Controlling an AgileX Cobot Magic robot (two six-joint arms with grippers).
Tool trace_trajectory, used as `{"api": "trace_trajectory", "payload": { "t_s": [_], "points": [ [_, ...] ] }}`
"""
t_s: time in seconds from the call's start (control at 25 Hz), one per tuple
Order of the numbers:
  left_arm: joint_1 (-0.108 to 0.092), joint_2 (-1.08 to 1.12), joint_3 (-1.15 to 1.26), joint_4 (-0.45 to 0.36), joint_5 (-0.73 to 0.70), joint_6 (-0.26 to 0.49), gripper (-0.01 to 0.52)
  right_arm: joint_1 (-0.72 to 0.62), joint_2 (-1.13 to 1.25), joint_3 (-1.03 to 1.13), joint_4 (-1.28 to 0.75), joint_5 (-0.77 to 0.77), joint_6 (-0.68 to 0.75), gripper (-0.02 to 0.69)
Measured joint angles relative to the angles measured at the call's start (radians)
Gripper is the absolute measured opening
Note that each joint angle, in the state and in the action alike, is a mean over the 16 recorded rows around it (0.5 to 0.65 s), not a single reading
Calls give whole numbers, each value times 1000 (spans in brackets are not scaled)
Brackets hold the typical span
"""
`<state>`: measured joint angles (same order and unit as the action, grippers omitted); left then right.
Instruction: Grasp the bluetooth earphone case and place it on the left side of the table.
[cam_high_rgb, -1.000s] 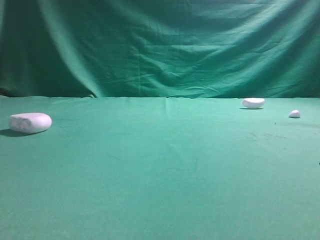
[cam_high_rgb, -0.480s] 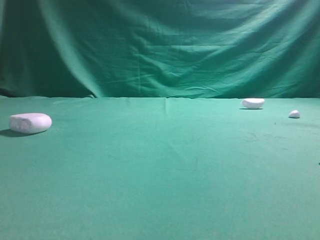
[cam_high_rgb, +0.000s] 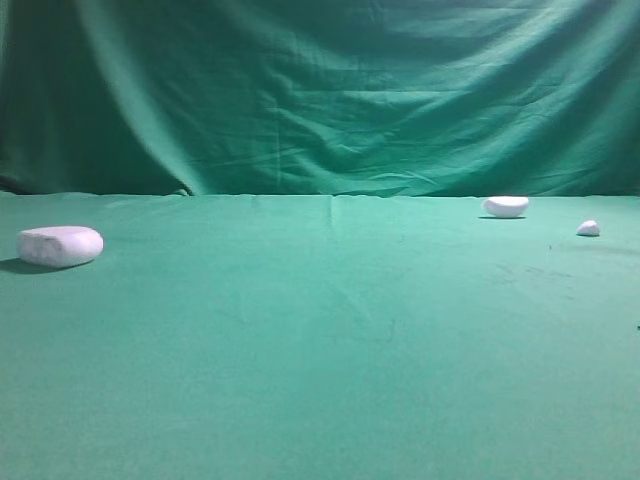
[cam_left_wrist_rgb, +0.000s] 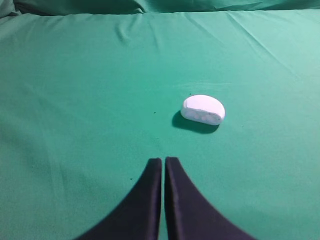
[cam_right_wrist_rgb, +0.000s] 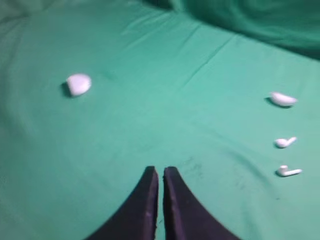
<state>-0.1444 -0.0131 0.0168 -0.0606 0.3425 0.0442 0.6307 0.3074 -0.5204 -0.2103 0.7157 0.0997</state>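
The bluetooth earphone case (cam_high_rgb: 60, 245) already lies on the worktop's (cam_high_rgb: 330, 350) left side, apparently done, with left claw (cam_left_wrist_rgb: 163, 161) and right claw (cam_right_wrist_rgb: 160, 171) both closed and empty.

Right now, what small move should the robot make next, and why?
Probably none beyond resting in place: the bluetooth earphone case already lies far left on the table, and the left claw and right claw are both shut, empty and clear of it.
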Motion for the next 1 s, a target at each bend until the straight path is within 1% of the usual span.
{"api": "trace_trajectory", "payload": {
  "t_s": [0.16,0.28,0.52,0.72,1.0],
  "points": [
    [0,0,0,0,0,0,0,-160,-122,178,17,-154,9,0],
    [0,0,0,0,0,0,0,-275,-194,292,37,-238,18,0],
    [0,0,0,0,0,0,0,-450,-283,456,82,-323,36,0],
    [0,0,0,0,0,0,0,-525,-314,521,109,-338,41,0],
    [0,0,0,0,0,0,0,-558,-319,546,119,-341,41,0]
  ]
}}
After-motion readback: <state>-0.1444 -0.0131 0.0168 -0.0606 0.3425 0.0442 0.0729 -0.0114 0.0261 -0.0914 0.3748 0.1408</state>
